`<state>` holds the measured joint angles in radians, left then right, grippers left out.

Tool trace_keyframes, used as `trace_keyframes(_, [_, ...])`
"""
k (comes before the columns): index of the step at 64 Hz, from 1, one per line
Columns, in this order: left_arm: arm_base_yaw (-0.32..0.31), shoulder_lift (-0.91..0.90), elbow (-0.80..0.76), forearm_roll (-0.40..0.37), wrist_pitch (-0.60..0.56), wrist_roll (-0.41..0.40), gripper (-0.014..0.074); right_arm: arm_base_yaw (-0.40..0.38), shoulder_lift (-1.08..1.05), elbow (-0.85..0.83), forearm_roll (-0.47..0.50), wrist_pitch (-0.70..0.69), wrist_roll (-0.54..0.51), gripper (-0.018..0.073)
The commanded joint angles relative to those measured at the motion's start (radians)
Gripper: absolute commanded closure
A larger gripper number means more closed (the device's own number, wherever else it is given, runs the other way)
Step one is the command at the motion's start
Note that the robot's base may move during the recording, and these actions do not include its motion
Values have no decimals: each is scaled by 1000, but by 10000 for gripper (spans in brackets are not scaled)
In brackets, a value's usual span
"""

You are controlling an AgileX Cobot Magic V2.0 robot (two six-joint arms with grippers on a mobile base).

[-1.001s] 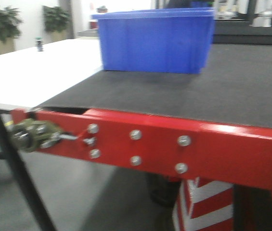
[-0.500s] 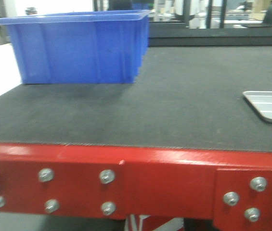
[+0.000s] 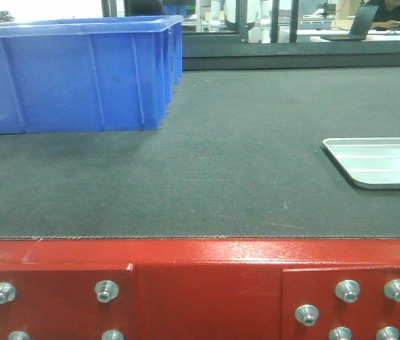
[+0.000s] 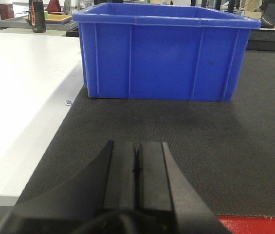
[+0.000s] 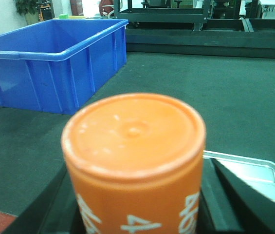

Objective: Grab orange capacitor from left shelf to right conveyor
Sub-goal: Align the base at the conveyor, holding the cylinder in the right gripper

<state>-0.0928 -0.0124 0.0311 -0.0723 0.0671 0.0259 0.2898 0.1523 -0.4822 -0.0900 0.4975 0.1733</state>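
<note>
The right conveyor (image 3: pixel 242 177) has a rough matt belt and a glossy red metal frame. The blue bin (image 3: pixel 72 78) is smooth plastic, the tray (image 3: pixel 384 161) shiny metal, the orange capacitor (image 5: pixel 135 161) smooth.

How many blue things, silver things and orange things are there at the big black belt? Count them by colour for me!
blue bin: 1
silver tray: 1
orange capacitor: 1
Total: 3
</note>
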Motion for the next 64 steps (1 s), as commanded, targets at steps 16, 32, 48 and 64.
trace_keyframes(16, [2,-13,-5,-2,-89,-1,723,-6,13,-32,-12,-89,2,423])
trace_keyframes(32, [2,-13,-5,-2,-89,-1,723,-6,13,-32,-12,-92,2,423])
trace_keyframes(48, [2,-13,-5,-2,-89,-1,723,-6,45,-32,-12,-163,2,423])
trace_keyframes(64, [2,-13,-5,-2,-89,-1,723,-6,382,-63,-12,-373,2,423])
